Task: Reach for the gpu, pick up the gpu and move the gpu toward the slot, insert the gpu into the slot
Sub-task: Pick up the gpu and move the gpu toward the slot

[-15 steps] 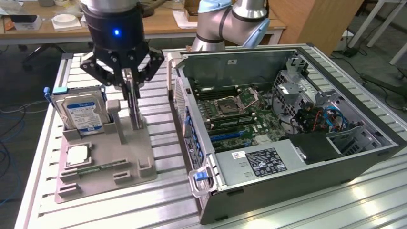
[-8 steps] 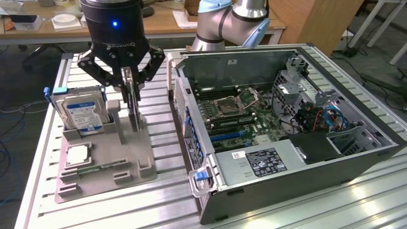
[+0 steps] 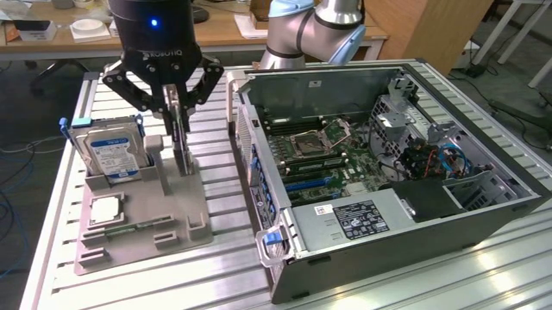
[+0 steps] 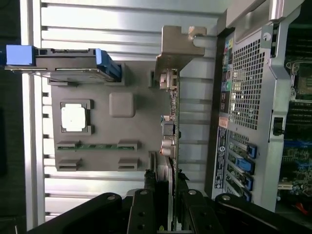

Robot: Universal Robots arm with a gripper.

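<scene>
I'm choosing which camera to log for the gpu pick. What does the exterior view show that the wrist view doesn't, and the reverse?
Exterior view adds: the hard drive's label face, the stickered silver box inside the open case, and the arm behind it. Wrist view adds: the case's perforated rear panel seen head-on, and the gpu's metal bracket from above. Shared: the gripper at the upper edge of the gpu, which is held above the grey fixture, plus the processor chip.
</scene>
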